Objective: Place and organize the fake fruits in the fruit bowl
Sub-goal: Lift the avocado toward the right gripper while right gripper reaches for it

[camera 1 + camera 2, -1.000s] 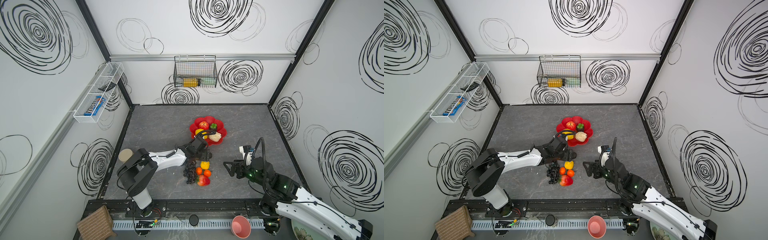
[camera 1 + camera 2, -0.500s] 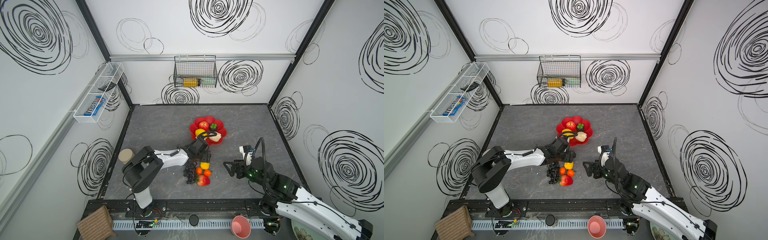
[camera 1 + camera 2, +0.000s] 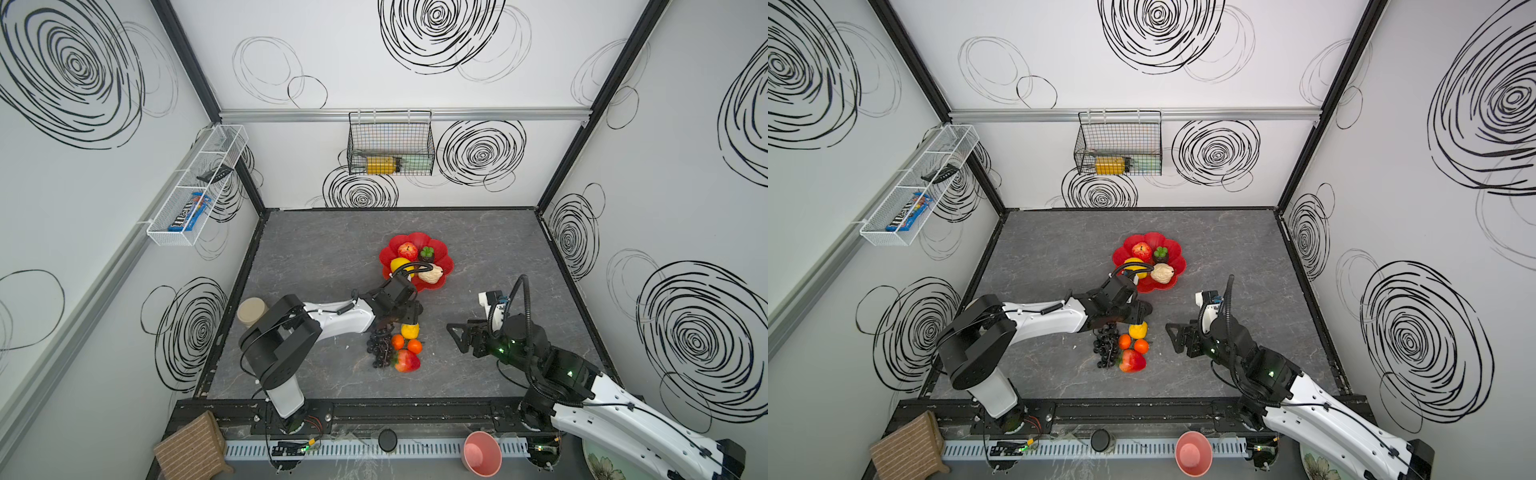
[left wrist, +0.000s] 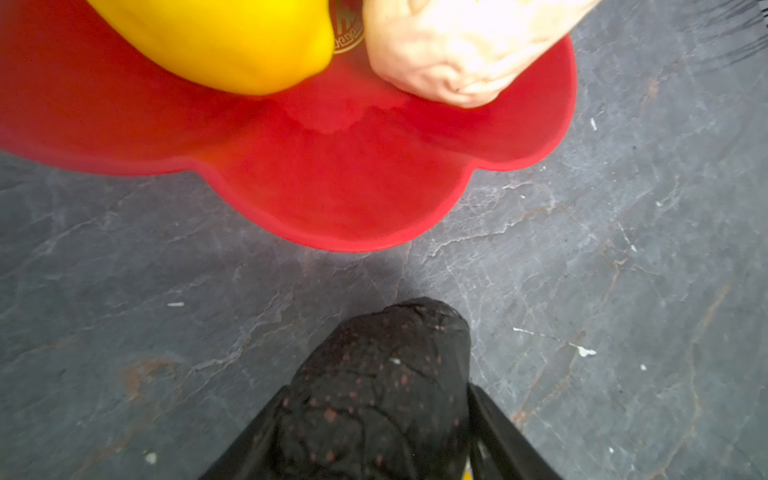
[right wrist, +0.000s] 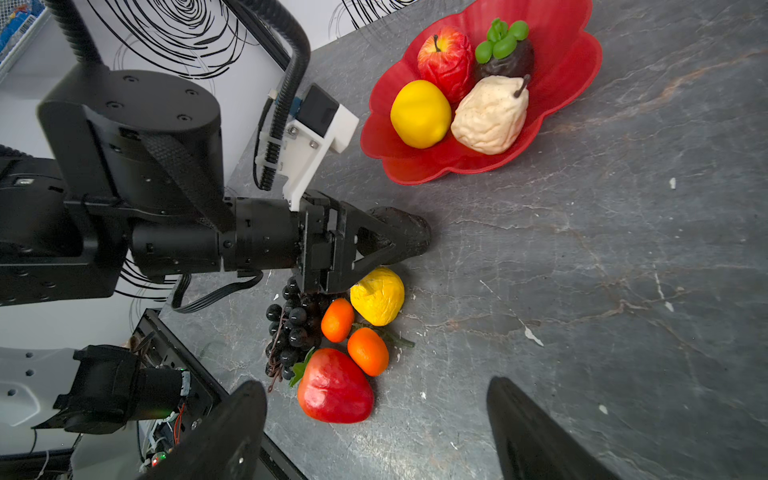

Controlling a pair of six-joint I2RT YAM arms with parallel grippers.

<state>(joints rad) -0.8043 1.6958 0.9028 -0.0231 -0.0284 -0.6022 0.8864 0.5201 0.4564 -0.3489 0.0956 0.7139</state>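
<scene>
Just below the fruit bowl (image 3: 415,240) in both top views, the left gripper (image 3: 409,314) is closing around the dark avocado (image 4: 386,395) on the table; grape bunch (image 3: 380,347), lemon (image 3: 410,331) and strawberry (image 3: 407,360) lie further below the bowl; down to its right, the right gripper (image 3: 454,337) hangs wide, empty

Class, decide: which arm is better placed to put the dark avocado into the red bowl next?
Left. The left end effector is closing around the avocado just outside the bowl; the right end effector hangs open, empty, farther off.
</scene>
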